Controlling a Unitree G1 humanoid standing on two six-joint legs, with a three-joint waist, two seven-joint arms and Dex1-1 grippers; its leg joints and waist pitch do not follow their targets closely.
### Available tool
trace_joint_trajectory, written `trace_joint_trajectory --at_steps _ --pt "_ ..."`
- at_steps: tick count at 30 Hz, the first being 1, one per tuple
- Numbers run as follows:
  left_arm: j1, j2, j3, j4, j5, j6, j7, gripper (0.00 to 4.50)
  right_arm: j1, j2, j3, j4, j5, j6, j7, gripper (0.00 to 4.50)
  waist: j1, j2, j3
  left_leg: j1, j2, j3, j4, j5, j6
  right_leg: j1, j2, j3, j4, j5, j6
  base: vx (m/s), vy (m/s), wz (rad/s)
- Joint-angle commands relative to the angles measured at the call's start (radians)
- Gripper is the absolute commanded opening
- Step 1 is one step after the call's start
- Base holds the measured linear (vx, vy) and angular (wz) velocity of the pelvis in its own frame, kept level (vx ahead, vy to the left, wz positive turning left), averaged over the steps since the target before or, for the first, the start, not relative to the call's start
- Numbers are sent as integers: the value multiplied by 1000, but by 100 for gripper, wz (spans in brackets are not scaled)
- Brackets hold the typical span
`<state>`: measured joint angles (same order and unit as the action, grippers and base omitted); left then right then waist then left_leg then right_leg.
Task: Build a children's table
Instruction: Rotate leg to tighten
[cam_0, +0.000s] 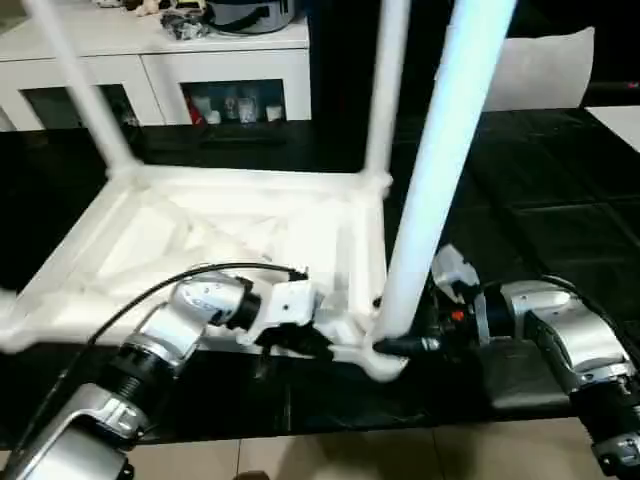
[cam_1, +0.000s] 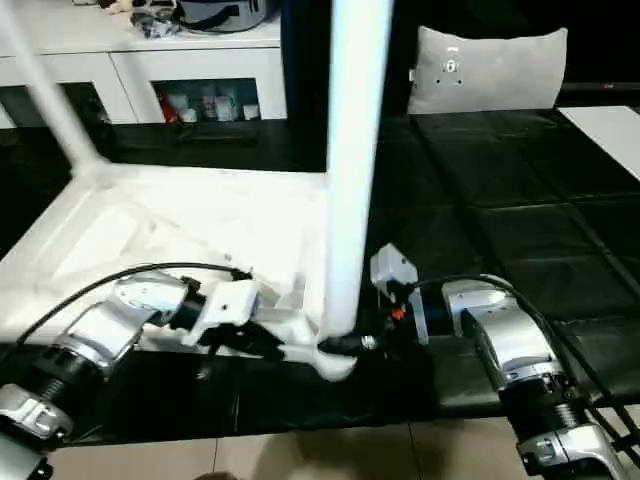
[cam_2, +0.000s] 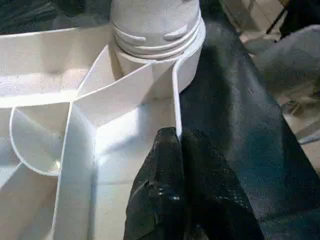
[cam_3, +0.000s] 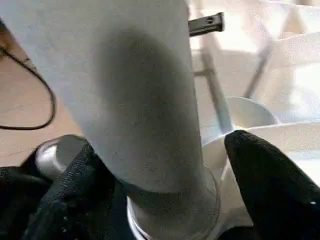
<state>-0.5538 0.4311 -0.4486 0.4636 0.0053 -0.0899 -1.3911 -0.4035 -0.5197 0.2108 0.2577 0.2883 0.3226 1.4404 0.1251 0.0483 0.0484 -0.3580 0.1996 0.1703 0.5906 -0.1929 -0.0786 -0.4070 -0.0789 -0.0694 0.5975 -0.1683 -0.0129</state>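
The white table top (cam_0: 200, 230) lies upside down on the black mat, ribbed underside up. Two legs stand in its far corners, one on the left (cam_0: 85, 90) and one on the right (cam_0: 385, 90). A third leg (cam_0: 440, 180) stands upright in the near right corner socket (cam_2: 155, 30). My left gripper (cam_0: 318, 338) is shut on the thin rim wall (cam_2: 176, 100) just beside that socket. My right gripper (cam_1: 345, 345) is at the base of the third leg (cam_3: 140, 100). Its fingers (cam_3: 270, 185) stand on either side of the leg, one of them a little apart from it.
A white cabinet (cam_0: 160, 70) with glass doors stands along the back wall. A grey cushion (cam_1: 490, 65) leans at the back right. A white sheet (cam_1: 610, 125) lies at the right edge of the black mat (cam_0: 560, 200). Beige floor (cam_0: 400, 450) runs along the mat's near edge.
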Motion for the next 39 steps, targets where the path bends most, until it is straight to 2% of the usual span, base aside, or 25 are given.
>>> trace_joint_trajectory --at_steps 1,2,8,14,16,18,20,21,22,23,24,25,26,27,28,29,30,31,32,34,35,36,38,39 --pt "-5 3 -35 3 25 -18 -42 0 -12 -11 5 -14 16 4 10 318 -2 -17 -67 2 31 -1 -66 -168 62 54 -62 41 -64 -256 -211 0 0 0" --pt "-6 1 -32 7 24 -18 -42 0 -12 -10 7 -15 18 5 20 294 -2 -17 -67 2 31 -1 -65 -169 61 54 -62 41 -64 -256 -211 0 0 0" --pt "2 2 -31 15 9 -24 -47 0 -1 -18 19 -27 31 12 53 240 0 -17 -68 2 29 0 -64 -162 59 56 -61 41 -64 -258 -207 0 0 0" --pt "18 -7 -17 8 -6 -1 -34 0 26 -13 17 -65 54 43 58 214 0 -18 -67 1 29 0 -64 -160 59 56 -60 41 -65 -261 -202 0 0 0" --pt "24 -21 -2 -5 -13 45 3 0 38 6 5 -89 69 69 19 212 1 -17 -66 3 29 0 -65 -169 55 55 -61 41 -67 -281 -197 0 0 0" --pt "28 -57 26 -23 -21 127 89 0 53 51 -16 -105 61 101 -96 212 2 -15 -64 3 30 -1 -67 -179 47 53 -61 41 -68 -302 -194 0 0 0" --pt "28 -78 41 -32 -22 166 140 0 56 82 -28 -97 36 94 -178 212 -7 -18 -55 3 24 -1 -72 -222 28 51 -60 39 -79 -402 -165 0 0 0" --pt "28 -99 54 -40 -21 202 186 0 58 110 -38 -86 9 82 -253 212 -13 -14 -54 8 20 -3 -72 -247 13 49 -62 36 -91 -485 -136 0 0 0" --pt "28 -112 63 -44 -20 226 216 0 59 128 -44 -79 -9 73 -302 211 -16 -16 -54 11 18 -4 -71 -250 10 48 -63 36 -96 -511 -123 0 0 0" --pt "28 -112 63 -44 -20 226 216 0 59 128 -44 -79 -9 73 -302 210 -23 -18 -53 7 16 -6 -73 -252 7 50 -62 35 -97 -534 -105 0 0 0" --pt "25 -136 77 -45 -12 254 271 0 57 157 -58 -69 -34 76 -382 208 -32 -16 -51 5 16 -8 -76 -262 7 49 -60 33 -100 -556 -89 0 0 0" --pt "23 -168 94 -49 -12 296 328 0 51 191 -77 -57 -59 95 -477 206 -39 -15 -52 8 12 -9 -73 -272 10 48 -60 30 -106 -569 -81 0 0 0" --pt "18 -221 118 -51 -10 353 423 0 41 247 -110 -41 -98 126 -632 205 -45 -7 -50 5 14 -9 -76 -272 3 47 -58 31 -102 -563 -83 0 0 0" --pt "16 -254 133 -53 -8 386 479 0 35 281 -129 -33 -121 145 -726 204 -58 -11 -51 4 11 -10 -75 -272 -10 46 -55 26 -105 -559 -86 0 0 0" --pt "15 -280 142 -56 -5 414 522 0 32 309 -146 -30 -135 165 -800 204 -62 -12 -54 6 8 -12 -74 -269 -11 48 -55 23 -105 -561 -84 0 0 0" --pt "12 -306 151 -54 1 431 564 0 29 333 -157 -28 -145 176 -855 204 -68 -2 -55 5 7 -14 -75 -262 -5 49 -57 24 -107 -551 -82 0 0 0" --pt "8 -337 160 -54 9 449 607 0 27 360 -165 -29 -150 171 -899 204 -77 -1 -55 2 7 -12 -75 -264 2 50 -52 26 -106 -522 -85 0 0 0" --pt "6 -350 162 -52 9 447 619 0 28 370 -165 -30 -147 152 -902 204 -80 -6 -60 3 6 -11 -73 -258 12 50 -52 28 -108 -487 -94 0 0 0" --pt "4 -357 163 -52 8 447 626 0 29 376 -165 -31 -144 139 -903 204 -80 -4 -61 2 8 -11 -73 -252 17 51 -52 30 -105 -464 -102 0 0 0" --pt "3 -367 167 -54 -3 443 629 0 30 388 -175 -31 -127 116 -901 269 -80 -8 -61 -1 6 -8 -71 -235 39 52 -52 33 -104 -425 -117 0 0 0" --pt "6 -357 156 -59 4 436 613 0 35 390 -177 -37 -116 110 -887 269 -79 -9 -63 -4 4 -6 -70 -218 52 55 -51 34 -101 -408 -121 0 0 0" --pt "11 -339 143 -62 17 421 595 0 41 391 -178 -46 -110 104 -877 272 -75 -4 -64 -4 6 -7 -69 -199 61 55 -53 35 -99 -391 -126 0 0 0" --pt "16 -329 139 -66 31 414 588 0 45 397 -185 -55 -117 97 -882 282 -73 -1 -66 -8 9 -8 -70 -177 63 58 -53 35 -93 -355 -134 0 0 0" --pt "17 -323 141 -65 36 408 587 0 48 396 -186 -58 -121 86 -878 310 -73 -1 -66 -7 10 -7 -70 -170 61 58 -52 35 -91 -327 -143 0 0 0"
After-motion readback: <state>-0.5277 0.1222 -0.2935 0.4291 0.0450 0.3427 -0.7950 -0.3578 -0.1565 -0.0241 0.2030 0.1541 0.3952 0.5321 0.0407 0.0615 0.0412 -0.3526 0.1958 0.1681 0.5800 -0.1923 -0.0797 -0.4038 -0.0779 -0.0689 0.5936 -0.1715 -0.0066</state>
